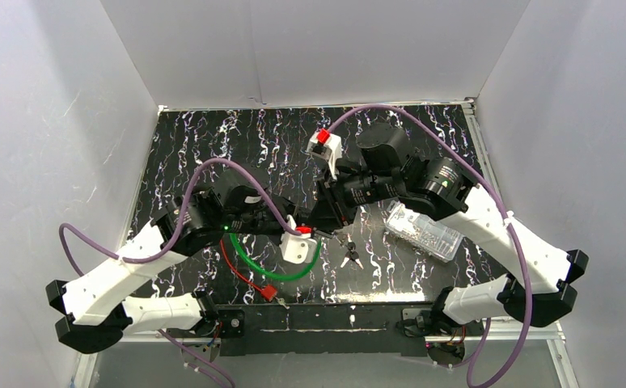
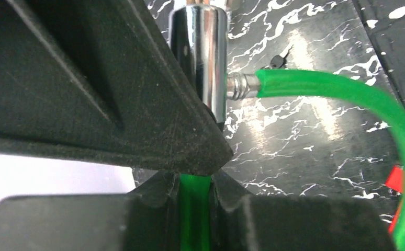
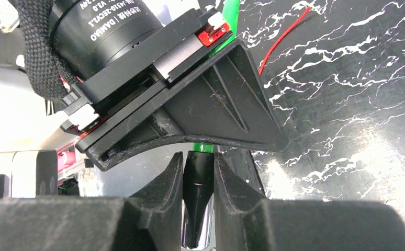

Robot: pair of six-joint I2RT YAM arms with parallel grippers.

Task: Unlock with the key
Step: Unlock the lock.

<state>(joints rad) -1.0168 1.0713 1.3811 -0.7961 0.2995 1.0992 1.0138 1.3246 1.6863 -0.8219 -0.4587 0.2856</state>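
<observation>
Two grips set: left gripper (image 2: pixel 195 175) pinches green cable (image 2: pixel 341 89), right gripper (image 3: pixel 198 175) clamps lock body (image 2: pixel 200 52); keys (image 1: pixel 350 257) loose on table (image 1: pixel 423 137), unlocking not started

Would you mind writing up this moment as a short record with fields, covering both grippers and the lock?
left gripper: shut on the green cable, beside the chrome lock body
right gripper: shut on a black part at the lock's end; cannot tell whether it is the key
keys: small bunch just right of the lock in the top view
elsewhere on the table: clear container, red wire
lock state: cannot tell
</observation>
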